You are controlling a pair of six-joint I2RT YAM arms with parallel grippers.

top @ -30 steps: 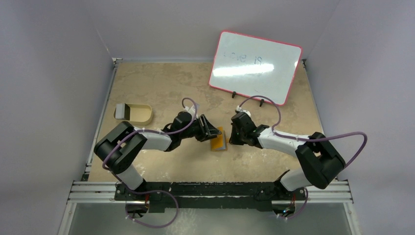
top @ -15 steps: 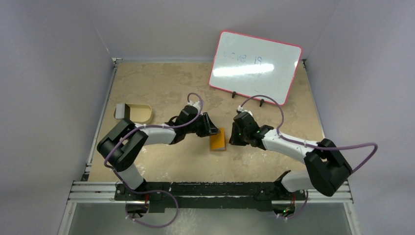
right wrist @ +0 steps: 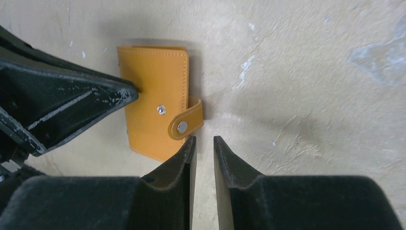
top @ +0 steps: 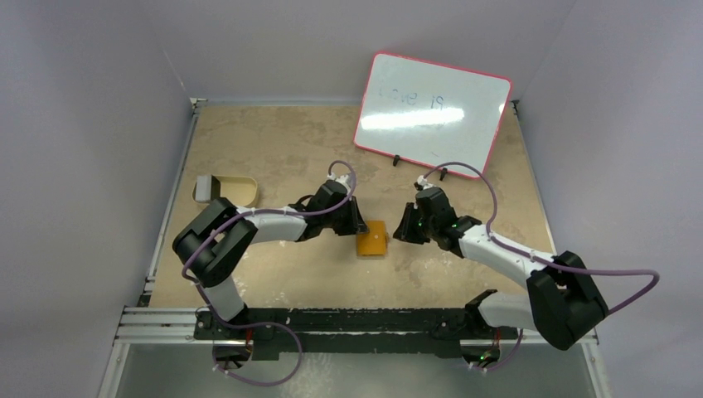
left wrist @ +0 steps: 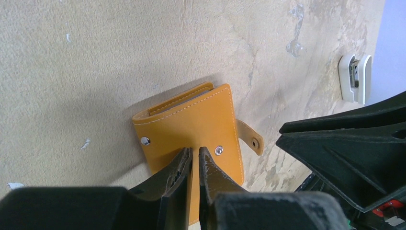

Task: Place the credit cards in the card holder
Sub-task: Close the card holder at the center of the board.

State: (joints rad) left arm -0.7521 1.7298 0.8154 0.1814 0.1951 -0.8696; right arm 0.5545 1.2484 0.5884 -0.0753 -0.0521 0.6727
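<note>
Left pincer [left wrist: 195,154] and right pincer [right wrist: 204,142], both nearly closed and empty, flank the card holder [top: 372,241].

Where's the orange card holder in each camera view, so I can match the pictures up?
Top external: card holder at centre, between left gripper and right gripper.
Left wrist: centre, just ahead of the fingertips.
Right wrist: left of centre, ahead of the fingertips.
Shared landmark: its snap tab, on the side facing the right arm in both wrist views; too small to see from above.
</note>
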